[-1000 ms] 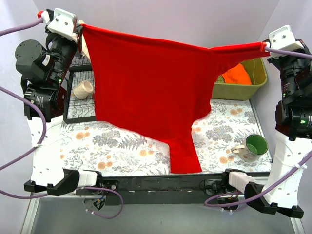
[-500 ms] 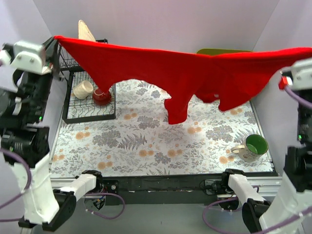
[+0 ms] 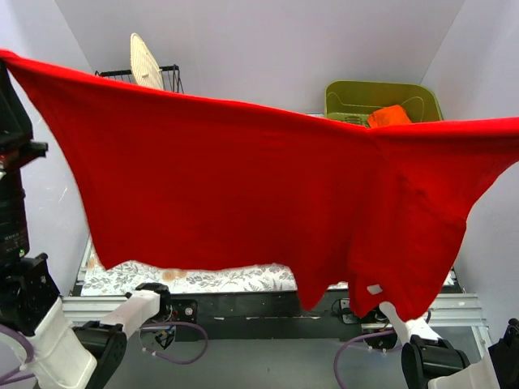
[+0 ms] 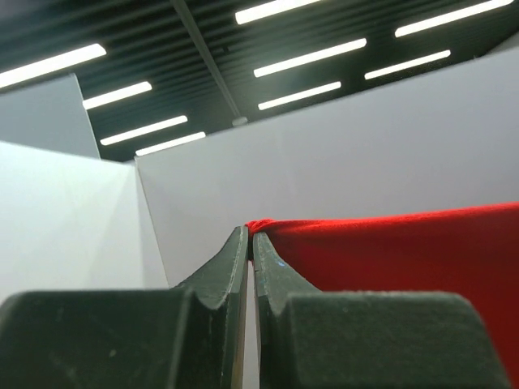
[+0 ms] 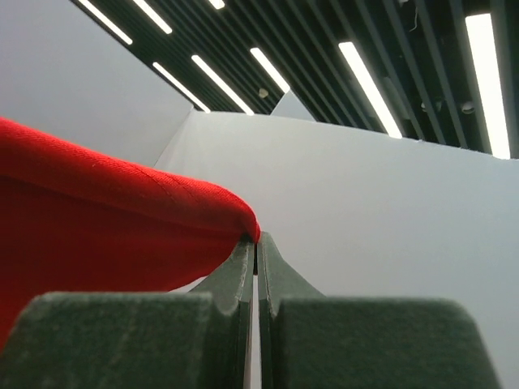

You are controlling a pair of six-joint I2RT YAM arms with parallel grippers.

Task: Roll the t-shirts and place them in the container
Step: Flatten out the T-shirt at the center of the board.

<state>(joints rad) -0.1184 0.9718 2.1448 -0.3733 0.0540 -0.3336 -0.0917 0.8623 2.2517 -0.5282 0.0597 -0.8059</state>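
Left claw and right claw pinch the red t-shirt taut; lower both evenly to lay it flat.

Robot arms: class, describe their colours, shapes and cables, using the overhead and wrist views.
The left arm and right arm mix white shell links with black joint housings. Purple cables loop near the bases. The left end effector and right end effector each have two dark fingers tapering to thin tips.
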